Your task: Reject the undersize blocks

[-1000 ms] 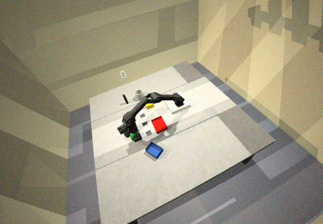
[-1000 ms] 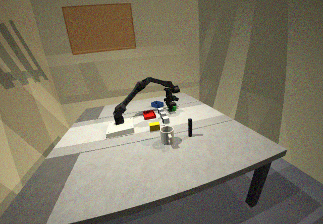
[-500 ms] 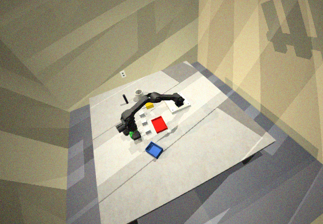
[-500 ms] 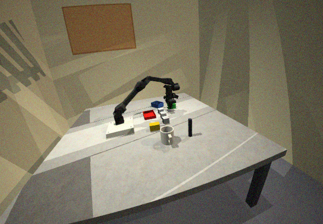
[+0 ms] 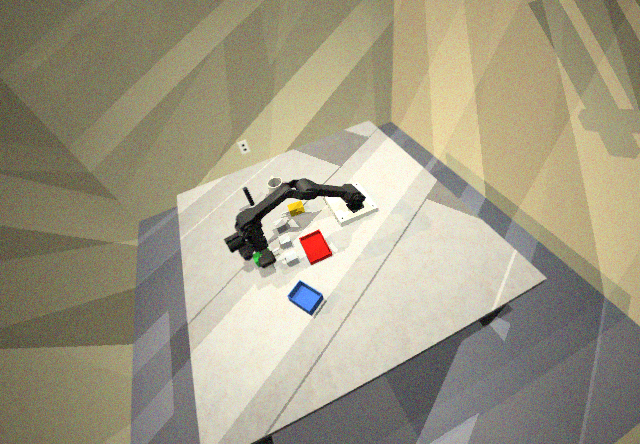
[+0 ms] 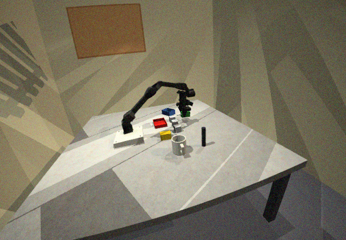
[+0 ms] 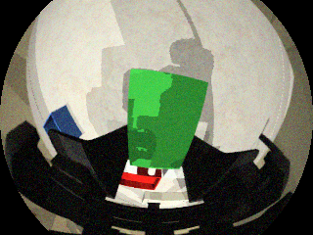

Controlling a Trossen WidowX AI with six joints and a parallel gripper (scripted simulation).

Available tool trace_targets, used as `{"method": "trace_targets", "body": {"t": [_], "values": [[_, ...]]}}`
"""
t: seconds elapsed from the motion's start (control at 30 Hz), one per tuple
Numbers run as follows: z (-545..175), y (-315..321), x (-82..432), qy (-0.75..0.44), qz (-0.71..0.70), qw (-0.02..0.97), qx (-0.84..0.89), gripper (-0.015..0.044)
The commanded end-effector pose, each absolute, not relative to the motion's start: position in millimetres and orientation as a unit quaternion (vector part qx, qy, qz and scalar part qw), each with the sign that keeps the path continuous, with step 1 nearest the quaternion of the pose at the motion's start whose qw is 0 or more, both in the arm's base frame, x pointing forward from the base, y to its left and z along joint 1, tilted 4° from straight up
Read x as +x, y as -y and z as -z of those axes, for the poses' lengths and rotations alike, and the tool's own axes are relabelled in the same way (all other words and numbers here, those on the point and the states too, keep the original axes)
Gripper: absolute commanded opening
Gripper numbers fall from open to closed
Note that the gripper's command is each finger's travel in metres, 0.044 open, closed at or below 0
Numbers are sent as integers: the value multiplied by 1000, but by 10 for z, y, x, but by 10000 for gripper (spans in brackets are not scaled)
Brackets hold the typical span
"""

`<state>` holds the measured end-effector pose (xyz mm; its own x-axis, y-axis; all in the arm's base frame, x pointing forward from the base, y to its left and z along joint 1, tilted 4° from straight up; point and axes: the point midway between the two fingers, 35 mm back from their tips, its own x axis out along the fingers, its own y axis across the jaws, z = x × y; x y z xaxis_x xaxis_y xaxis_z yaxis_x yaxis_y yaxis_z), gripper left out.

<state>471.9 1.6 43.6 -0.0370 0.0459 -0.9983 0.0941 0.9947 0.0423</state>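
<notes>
Top view: your black parallel-jaw gripper (image 5: 261,259) (image 6: 184,115) (image 7: 156,128) has the green block-shaped GO gauge (image 5: 256,258) (image 7: 163,117) clamped, with small grey steel blocks (image 5: 291,258) (image 6: 177,128) just beside it. Exterior: the shallow red tray (image 6: 160,123) (image 5: 315,247) (image 7: 141,180) sits near your gripper (looks bare inside). Wrist: gauge between your fingers.

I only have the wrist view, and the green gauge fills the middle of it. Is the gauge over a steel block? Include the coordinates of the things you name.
Observer: No. The top and exterior views show the green gauge (image 5: 256,259) (image 6: 185,114) (image 7: 166,117) off to one side of the row of three steel blocks (image 5: 285,241) (image 6: 174,121).
Operator: I see just part of the red tray. Any block in it?
Observer: None; the top view shows the inside of the red tray (image 5: 315,247) (image 6: 159,123) (image 7: 139,181) bare.
Operator: Anything upright to avoid?
Observer: A black cylinder (image 5: 248,196) (image 6: 203,137) stands near the mug (image 5: 274,183) (image 6: 178,146).
</notes>
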Motion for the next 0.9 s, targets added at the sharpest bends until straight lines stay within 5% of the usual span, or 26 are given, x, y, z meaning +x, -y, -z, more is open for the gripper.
{"method": "trace_targets", "body": {"t": [0.0, 0.2, 0.87], "values": [[-604, 638, 4628, -712, 27, 700, 53, 0], [-743, 1451, 4335, -710, 22, 703, 44, 0], [-308, 1506, 4351, -710, 22, 703, 44, 0]]}}
